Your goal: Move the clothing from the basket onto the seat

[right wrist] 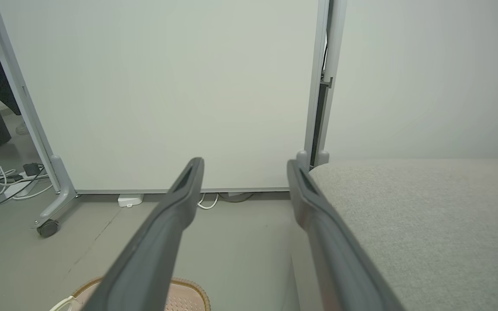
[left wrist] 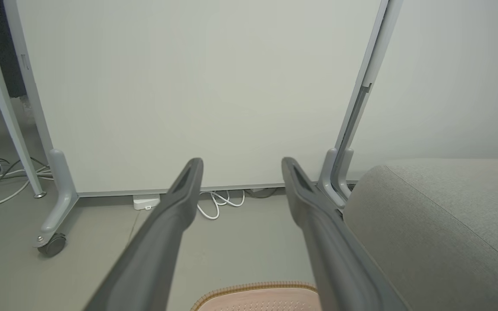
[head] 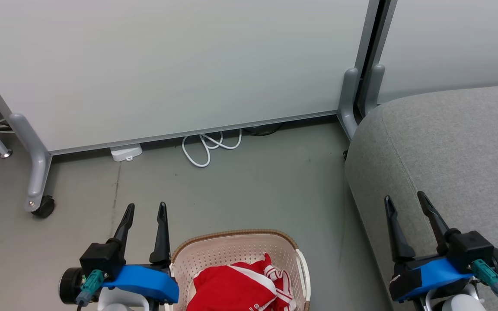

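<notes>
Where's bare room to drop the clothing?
The seat is bare across its visible top, bordered by its rounded left edge and the partition behind. The floor between basket and seat is bare too. Crowded: the basket, heaped with clothing, the left hand beside it.

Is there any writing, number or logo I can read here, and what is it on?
No text here can be read.
Red clothing in the basket: small white marks, perhaps letters, cut off at the head view's bottom edge, unreadable.
White box on the floor by the partition: no legible label.
</notes>
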Available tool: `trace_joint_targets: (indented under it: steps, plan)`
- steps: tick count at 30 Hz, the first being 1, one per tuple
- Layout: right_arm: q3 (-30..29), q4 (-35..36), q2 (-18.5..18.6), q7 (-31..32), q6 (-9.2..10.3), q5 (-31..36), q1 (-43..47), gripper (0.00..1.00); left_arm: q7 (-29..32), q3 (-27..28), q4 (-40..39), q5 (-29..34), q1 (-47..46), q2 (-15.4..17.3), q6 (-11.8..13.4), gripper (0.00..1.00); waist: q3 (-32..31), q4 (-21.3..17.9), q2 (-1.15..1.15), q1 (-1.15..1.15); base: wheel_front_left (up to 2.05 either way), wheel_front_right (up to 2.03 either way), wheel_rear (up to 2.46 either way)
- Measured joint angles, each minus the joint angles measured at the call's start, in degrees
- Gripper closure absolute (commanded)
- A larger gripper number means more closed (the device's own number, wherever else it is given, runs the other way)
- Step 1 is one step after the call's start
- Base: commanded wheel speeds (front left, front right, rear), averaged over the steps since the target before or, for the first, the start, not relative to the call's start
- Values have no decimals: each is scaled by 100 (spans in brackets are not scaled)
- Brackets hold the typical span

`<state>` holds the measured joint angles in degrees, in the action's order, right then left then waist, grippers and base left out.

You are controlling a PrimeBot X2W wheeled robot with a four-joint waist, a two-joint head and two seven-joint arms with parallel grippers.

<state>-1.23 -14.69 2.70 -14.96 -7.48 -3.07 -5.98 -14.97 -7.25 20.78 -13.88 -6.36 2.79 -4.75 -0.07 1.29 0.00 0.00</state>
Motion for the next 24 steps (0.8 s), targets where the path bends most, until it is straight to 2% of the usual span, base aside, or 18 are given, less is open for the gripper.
trace_joint_targets:
  steps: [19, 24]
  plan:
    - [12, 4, 2, -8, 0, 2, -48, 0, -3, 12, 58, 35, -27, 1, -1, 0, -13, -10, 0, 0, 0, 0, 0]
    - [53, 34, 3, -8, 0, -23, -48, 0, -4, -38, 285, 103, -27, 10, -27, 0, 41, -66, 0, 0, 0, 0, 0]
